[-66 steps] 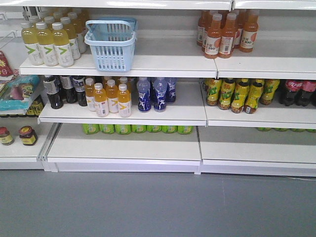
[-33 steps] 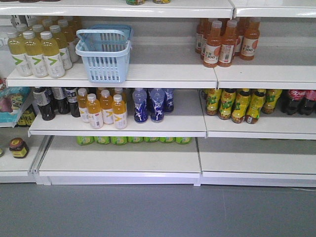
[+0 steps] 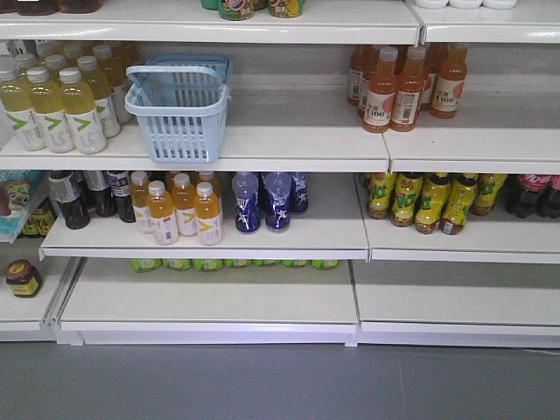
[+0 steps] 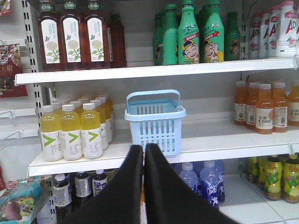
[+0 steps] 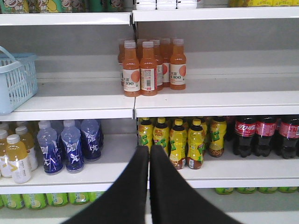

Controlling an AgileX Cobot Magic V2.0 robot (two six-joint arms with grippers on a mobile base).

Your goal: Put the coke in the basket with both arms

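Note:
The light blue slotted basket (image 3: 181, 111) stands on the upper shelf left of centre, handles up; it also shows in the left wrist view (image 4: 156, 121) and at the left edge of the right wrist view (image 5: 16, 80). Dark coke bottles with red labels (image 5: 264, 135) stand at the right end of the middle shelf, also seen in the front view (image 3: 535, 192). My left gripper (image 4: 143, 150) is shut and empty, well short of the basket. My right gripper (image 5: 149, 151) is shut and empty, in front of the middle shelf, left of the coke. Neither arm shows in the front view.
Yellow juice bottles (image 3: 52, 105) stand left of the basket, orange bottles (image 3: 407, 79) on the upper right. Blue bottles (image 3: 267, 199) and yellow-green tea bottles (image 5: 182, 140) fill the middle shelf. The white shelf edge (image 3: 227, 160) runs across. Grey floor (image 3: 280, 385) lies below.
The front view has shifted: the shelves have moved down and grown larger in frame, and the basket now sits lower and further left.

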